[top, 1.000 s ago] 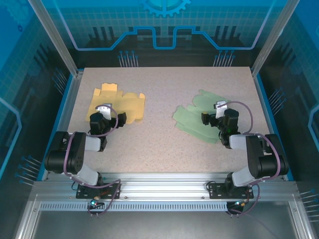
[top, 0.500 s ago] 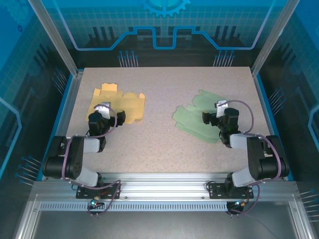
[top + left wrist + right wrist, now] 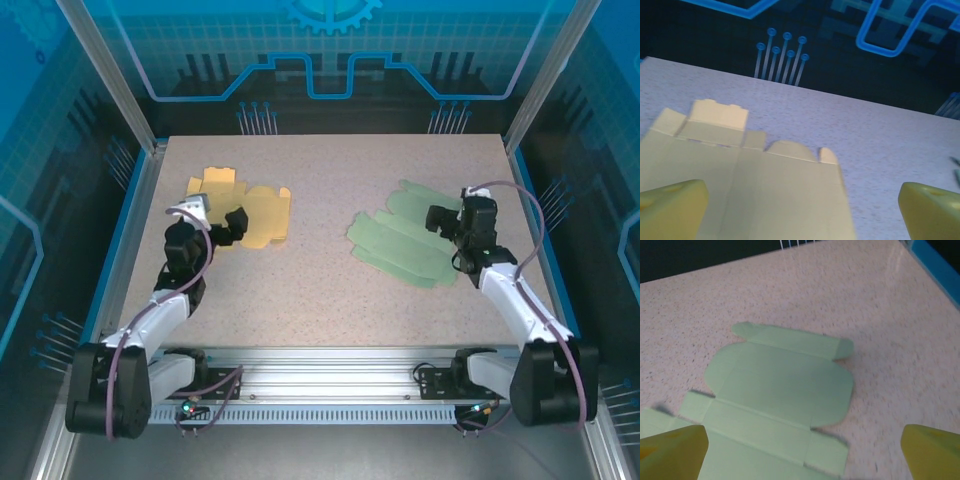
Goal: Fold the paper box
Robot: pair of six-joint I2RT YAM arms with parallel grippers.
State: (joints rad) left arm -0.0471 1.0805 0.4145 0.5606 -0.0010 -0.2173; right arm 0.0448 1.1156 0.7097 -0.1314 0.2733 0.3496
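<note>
Left jaws and right jaws stand wide and empty, near the yellow box (image 3: pixel 262 212) and green box (image 3: pixel 395 245), both flat on the counter (image 3: pixel 320 300); we risk sliding thin card instead of lifting it

You had both grippers over the table (image 3: pixel 320 300).
Left gripper (image 3: pixel 234 224) hung over the left-edge yellow blank (image 3: pixel 266 206), right gripper (image 3: pixel 440 218) over the green blank (image 3: pixel 390 246).

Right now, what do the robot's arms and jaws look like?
Both the left arm and the right arm have black joints, pale grey links and a thin purple cable looping alongside. Their jaws carry blunt yellow pads.
</note>
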